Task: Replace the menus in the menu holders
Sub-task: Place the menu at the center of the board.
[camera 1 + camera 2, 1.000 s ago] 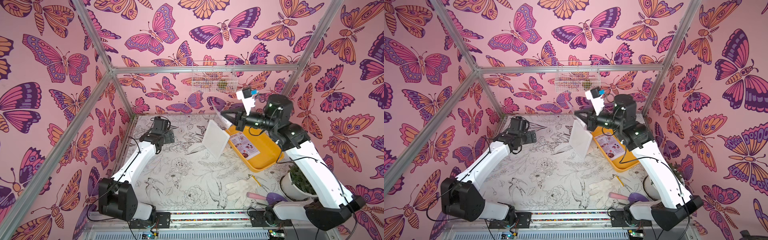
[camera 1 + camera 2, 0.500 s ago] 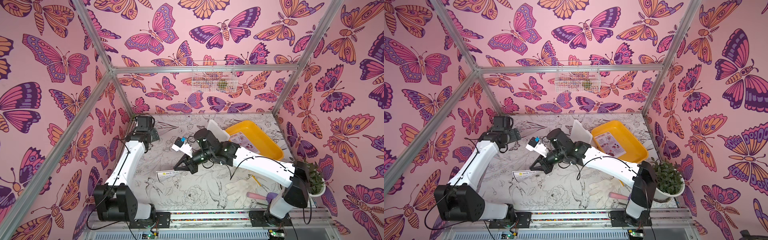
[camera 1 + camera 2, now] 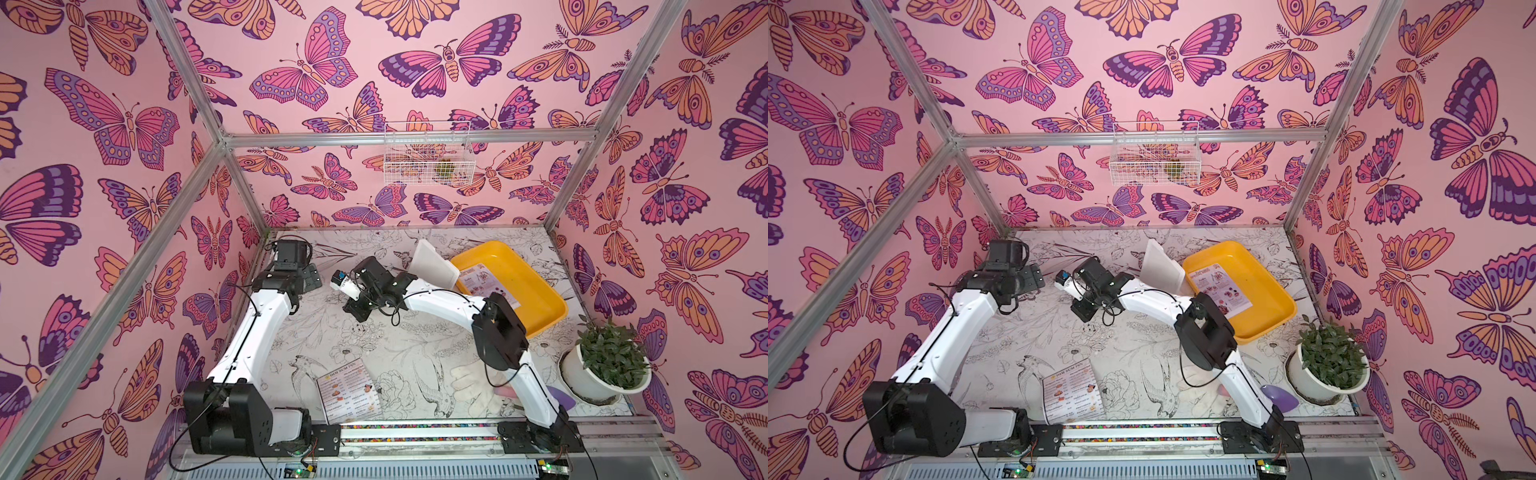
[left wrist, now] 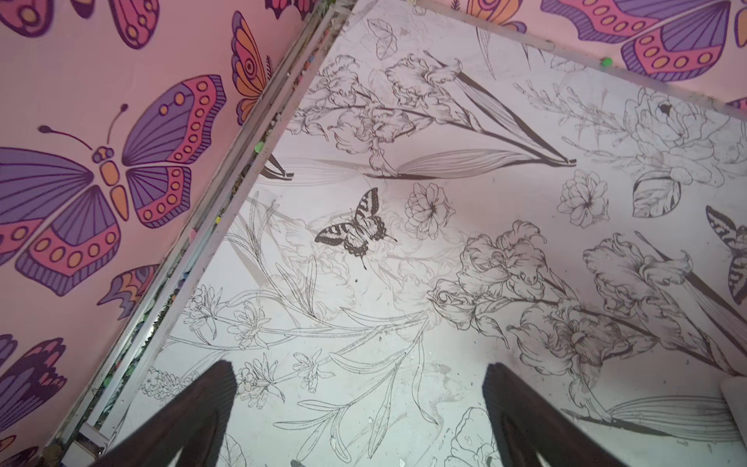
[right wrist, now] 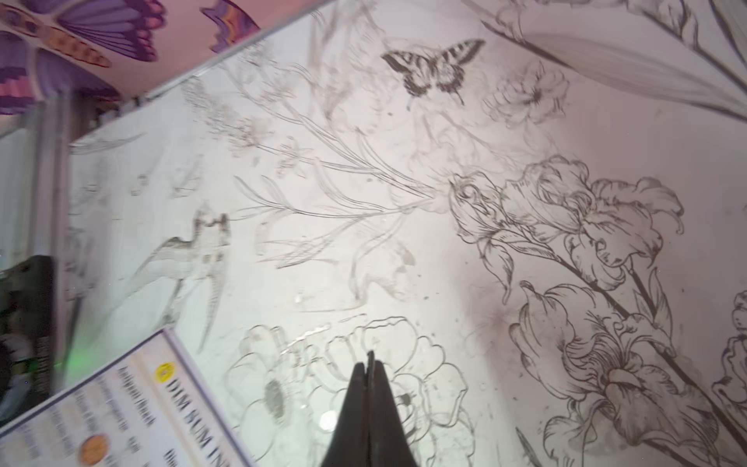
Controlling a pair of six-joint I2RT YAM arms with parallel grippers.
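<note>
The white "DIM SUM INN" menu [image 3: 349, 390] [image 3: 1073, 392] lies flat near the table's front edge; its corner shows in the right wrist view [image 5: 133, 408]. The "SPECIAL MENU" sheet [image 3: 484, 282] [image 3: 1221, 286] lies in the yellow tray [image 3: 536, 299]. The menu holder [image 3: 434, 264] [image 3: 1160, 266] stands tilted beside the tray, showing a blank white face. My right gripper [image 3: 355, 309] [image 5: 370, 358] hovers mid-table, left of the holder, shut with nothing in it. My left gripper [image 3: 311, 278] [image 4: 359, 376] is at the back left, open over bare table.
A potted plant [image 3: 606, 361] stands at the front right. A white glove [image 3: 473, 382] and a purple object [image 3: 561, 401] lie by the right arm's base. A wire basket [image 3: 428, 153] hangs on the back wall.
My right arm came down from beside the holder to the front left, where the DIM SUM INN menu appeared, then drew back to mid-table. The menu now lies flat, free of the gripper.
</note>
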